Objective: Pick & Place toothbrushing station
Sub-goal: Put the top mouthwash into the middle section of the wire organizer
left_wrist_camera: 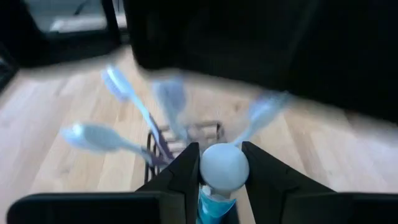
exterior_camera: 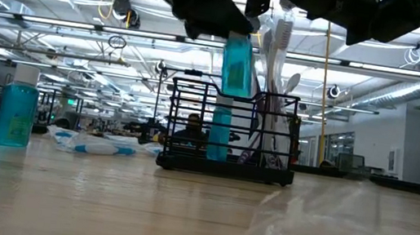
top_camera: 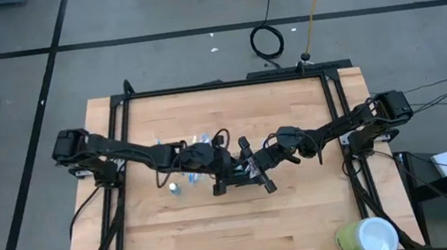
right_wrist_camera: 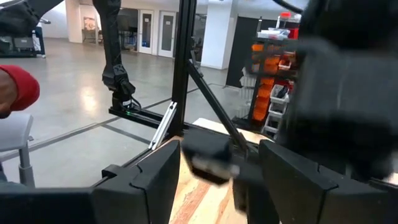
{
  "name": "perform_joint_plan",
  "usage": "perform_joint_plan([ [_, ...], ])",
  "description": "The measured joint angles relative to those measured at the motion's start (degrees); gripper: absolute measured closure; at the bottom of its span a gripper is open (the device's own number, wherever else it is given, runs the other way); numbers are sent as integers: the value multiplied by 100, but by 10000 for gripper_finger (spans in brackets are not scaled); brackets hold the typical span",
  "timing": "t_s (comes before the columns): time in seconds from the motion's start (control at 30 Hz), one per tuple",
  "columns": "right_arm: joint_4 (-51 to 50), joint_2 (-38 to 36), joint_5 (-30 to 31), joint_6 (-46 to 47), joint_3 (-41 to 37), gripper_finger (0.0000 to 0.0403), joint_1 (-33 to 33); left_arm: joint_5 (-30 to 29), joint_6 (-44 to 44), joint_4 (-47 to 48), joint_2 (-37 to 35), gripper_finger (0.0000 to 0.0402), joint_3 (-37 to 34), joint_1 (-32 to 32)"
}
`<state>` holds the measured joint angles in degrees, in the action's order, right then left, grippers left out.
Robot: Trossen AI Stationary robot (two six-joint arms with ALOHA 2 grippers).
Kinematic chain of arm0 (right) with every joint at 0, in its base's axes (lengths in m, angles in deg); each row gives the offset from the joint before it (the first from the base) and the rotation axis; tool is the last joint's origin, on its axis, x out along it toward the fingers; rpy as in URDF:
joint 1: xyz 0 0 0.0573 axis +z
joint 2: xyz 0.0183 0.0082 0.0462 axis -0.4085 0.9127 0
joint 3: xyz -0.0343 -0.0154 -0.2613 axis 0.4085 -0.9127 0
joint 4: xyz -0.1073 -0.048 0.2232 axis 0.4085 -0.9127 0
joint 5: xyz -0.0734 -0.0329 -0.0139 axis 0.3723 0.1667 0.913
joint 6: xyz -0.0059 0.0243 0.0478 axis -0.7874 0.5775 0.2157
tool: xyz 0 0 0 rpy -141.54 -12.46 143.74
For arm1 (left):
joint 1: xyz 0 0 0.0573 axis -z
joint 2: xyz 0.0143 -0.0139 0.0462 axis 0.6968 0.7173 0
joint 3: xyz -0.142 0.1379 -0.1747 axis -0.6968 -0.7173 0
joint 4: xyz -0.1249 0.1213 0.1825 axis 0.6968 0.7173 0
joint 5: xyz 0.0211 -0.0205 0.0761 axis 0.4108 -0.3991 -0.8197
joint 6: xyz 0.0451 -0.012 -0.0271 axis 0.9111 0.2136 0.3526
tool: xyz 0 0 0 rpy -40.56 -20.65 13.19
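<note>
The toothbrushing station [exterior_camera: 223,169], a small black wire holder, stands on the wooden table near its middle, with several toothbrushes [exterior_camera: 278,53] upright in it. My left gripper [top_camera: 217,173] is over it, shut on a blue bottle with a white cap [left_wrist_camera: 224,167]; the bottle [exterior_camera: 236,65] hangs just above the holder's rim. A blue thing [exterior_camera: 220,135] shows inside the holder. My right gripper [top_camera: 259,170] is open close beside the holder on its right; in the right wrist view [right_wrist_camera: 221,186] a blurred dark thing lies between its fingers, and I cannot tell if they touch it. My left gripper pinches the bottle's round white cap [left_wrist_camera: 205,171] between its two fingers, one on each side. The fingers come from above, pointing down. The bottle hangs upright below them, its blue body [exterior_camera: 234,80] clear of the table and above the holder.
A second blue bottle [exterior_camera: 15,113] stands left of the holder, also seen in the high view [top_camera: 174,186]. Clear plastic packs [exterior_camera: 91,144] lie behind it. A green and white cup [top_camera: 366,240] sits at the near right corner. A black metal frame [top_camera: 227,83] borders the table.
</note>
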<state>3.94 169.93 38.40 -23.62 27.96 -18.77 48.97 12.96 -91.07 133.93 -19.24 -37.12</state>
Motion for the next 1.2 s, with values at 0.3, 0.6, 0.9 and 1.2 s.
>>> perform_joint_plan([
  [0.3,0,0,0,0,0,192,0,2,-203,-164,402,301,2,4],
  [0.6,0,0,0,0,0,192,0,-4,-340,-245,594,289,2,0],
  [0.9,0,0,0,0,0,192,0,-4,-328,-227,592,285,2,0],
  [1.2,0,0,0,0,0,192,0,0,-228,-214,532,283,0,7],
])
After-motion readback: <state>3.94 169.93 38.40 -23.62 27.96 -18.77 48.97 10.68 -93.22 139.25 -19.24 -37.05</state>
